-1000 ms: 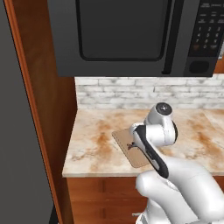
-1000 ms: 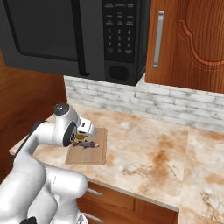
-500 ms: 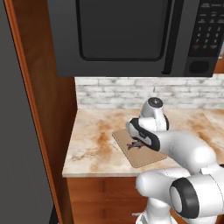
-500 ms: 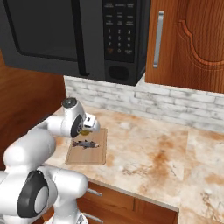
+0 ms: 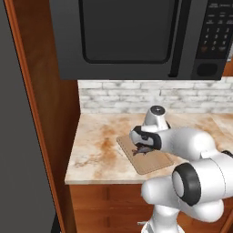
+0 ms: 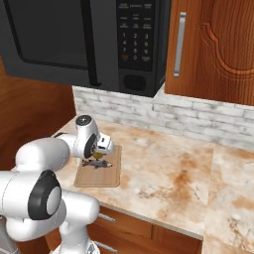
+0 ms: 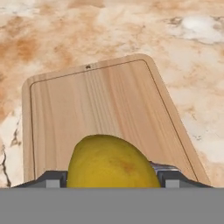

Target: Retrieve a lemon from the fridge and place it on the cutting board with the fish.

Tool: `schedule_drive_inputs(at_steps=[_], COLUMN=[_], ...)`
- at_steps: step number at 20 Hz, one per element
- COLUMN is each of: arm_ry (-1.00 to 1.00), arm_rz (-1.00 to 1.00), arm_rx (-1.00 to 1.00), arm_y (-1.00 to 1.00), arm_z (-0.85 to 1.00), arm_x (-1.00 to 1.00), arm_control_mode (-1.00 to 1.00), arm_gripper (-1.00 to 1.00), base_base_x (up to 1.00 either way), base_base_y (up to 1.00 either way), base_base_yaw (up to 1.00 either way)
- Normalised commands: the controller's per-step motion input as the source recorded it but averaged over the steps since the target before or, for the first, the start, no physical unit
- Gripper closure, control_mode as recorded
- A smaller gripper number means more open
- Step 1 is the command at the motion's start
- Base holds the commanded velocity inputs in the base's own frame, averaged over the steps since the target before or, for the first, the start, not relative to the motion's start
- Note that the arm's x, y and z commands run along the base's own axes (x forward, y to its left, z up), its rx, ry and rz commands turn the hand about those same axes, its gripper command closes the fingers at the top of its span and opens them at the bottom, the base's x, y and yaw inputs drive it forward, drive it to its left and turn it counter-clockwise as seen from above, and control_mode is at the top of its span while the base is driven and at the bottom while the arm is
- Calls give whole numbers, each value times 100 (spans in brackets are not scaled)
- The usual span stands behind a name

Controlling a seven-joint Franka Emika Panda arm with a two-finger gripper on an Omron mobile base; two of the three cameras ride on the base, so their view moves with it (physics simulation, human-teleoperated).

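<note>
The golden-yellow lemon (image 7: 111,159) sits between my gripper (image 7: 111,179) fingertips (image 7: 52,178), and the gripper is shut on it. Just below it lies the light-brown cutting board (image 7: 105,100), flat on the marbled counter. In the base views my hand (image 5: 144,139) hovers low over the far part of the cutting board (image 5: 152,163), right above the dark fish (image 5: 144,150). From the right, the fish (image 6: 97,164) lies on the board (image 6: 101,176) with a sliver of lemon (image 6: 98,157) above it. The fridge's grey side (image 5: 18,136) fills the far left.
A black microwave (image 5: 136,36) hangs above the counter (image 5: 95,141). A brick backsplash (image 6: 208,116) runs behind, and a wooden cabinet door (image 6: 218,44) hangs to the microwave's right. A tall wood panel (image 5: 50,136) bounds the counter on the left.
The arm has swung round, but the hand with the lemon has stayed over the fish. The grip has stayed the same.
</note>
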Motion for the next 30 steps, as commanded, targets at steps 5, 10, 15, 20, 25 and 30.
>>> schedule_drive_inputs(at_steps=[5,10,15,20,25,30], arm_ry=[0,0,1,0,0,0], arm_rz=[0,0,0,0,0,0], arm_rx=[0,0,0,0,1,0], arm_y=[-1,0,0,0,0,0], arm_z=[-14,0,-18,-24,-5,0], arm_x=[30,19,1,0,2,0], arm_control_mode=[-100,-100,-100,-100,-100,-100], arm_gripper=[100,100,100,100,-100,-100], base_base_x=[0,0,0,0,0,0], base_base_y=[0,0,0,0,0,0], base_base_yaw=[0,0,0,0,0,0])
